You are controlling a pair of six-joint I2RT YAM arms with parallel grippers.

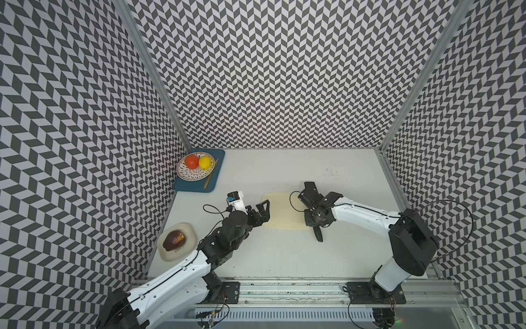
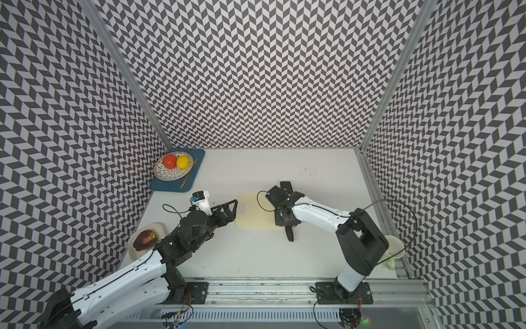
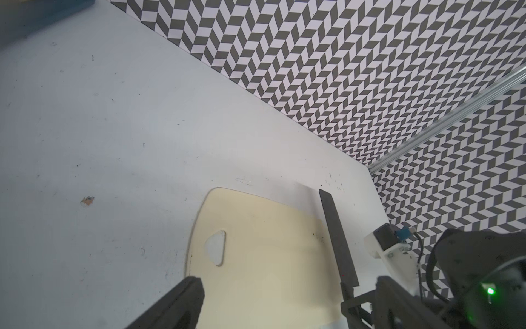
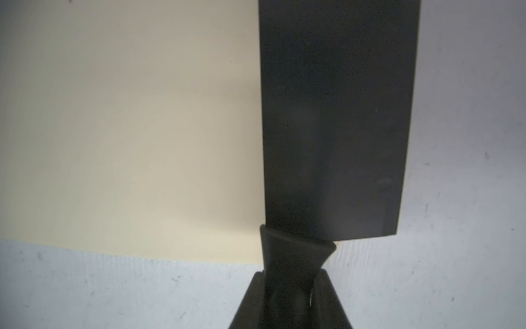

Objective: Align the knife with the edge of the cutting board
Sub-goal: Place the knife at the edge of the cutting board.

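- Left gripper (image 3: 287, 284), nearest my wrist lens, gapes empty at the board (image 3: 256, 242)'s holed end; a nudge there would shift my reference edge.
- Knife (image 4: 336, 114) straddles the opposite edge, half over the board.
- Right gripper (image 4: 290, 287) clamps the handle; a crooked release or a drag would leave it skewed.

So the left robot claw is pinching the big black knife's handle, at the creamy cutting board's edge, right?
No, the right gripper pinches the broad all-black knife by its handle, at the edge of the pale cream rectangular cutting board; the right wrist view shows it.
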